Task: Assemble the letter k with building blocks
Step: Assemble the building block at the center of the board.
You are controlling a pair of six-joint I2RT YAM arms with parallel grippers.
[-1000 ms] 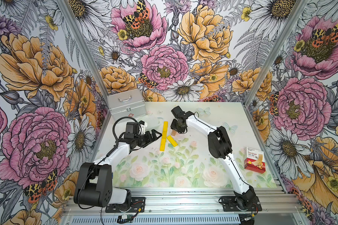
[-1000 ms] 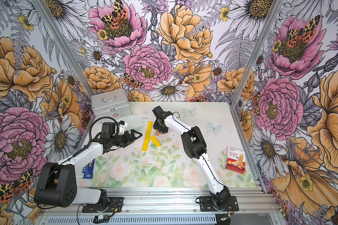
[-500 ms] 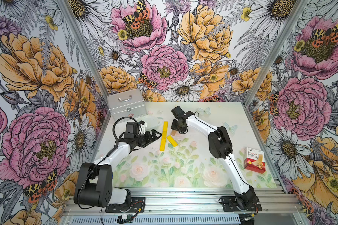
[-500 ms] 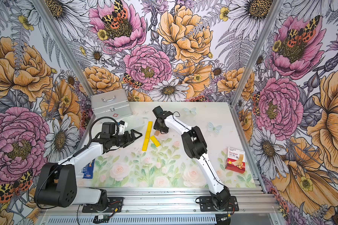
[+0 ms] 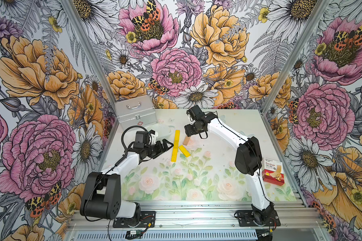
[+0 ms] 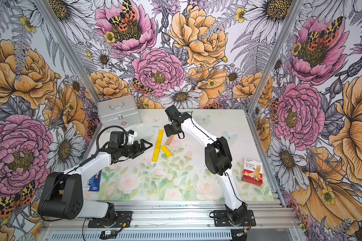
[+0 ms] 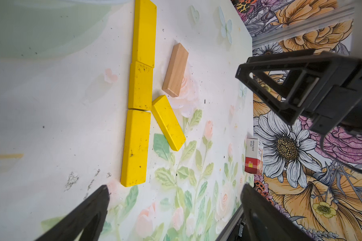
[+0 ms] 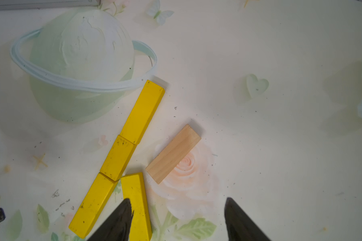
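Three yellow building blocks [image 5: 175, 145] lie end to end as a straight stem [image 7: 139, 87]. A fourth yellow block [image 5: 184, 151] slants off its middle as the lower arm [image 8: 136, 204]. The tan block [image 5: 186, 140] lies flat just beside the stem, tilted as the upper arm of the letter k [image 7: 175, 70], with a narrow gap to the stem [image 8: 173, 154]. My right gripper [image 5: 189, 135] hovers over the tan block, open [image 8: 178, 208], nothing between its fingers. My left gripper [image 5: 169, 144] stands wide open left of the stem [image 7: 174, 194], touching nothing.
A silver case [image 5: 135, 111] stands at the back left corner. A red-and-white bandage box [image 5: 273, 171] sits near the right edge. A blue packet [image 6: 93, 180] lies by the left arm's base. Flowered walls close in three sides.
My right gripper's jaws have spread wider above the tan block, which now lies free on the table. The left arm and the yellow blocks have not moved.
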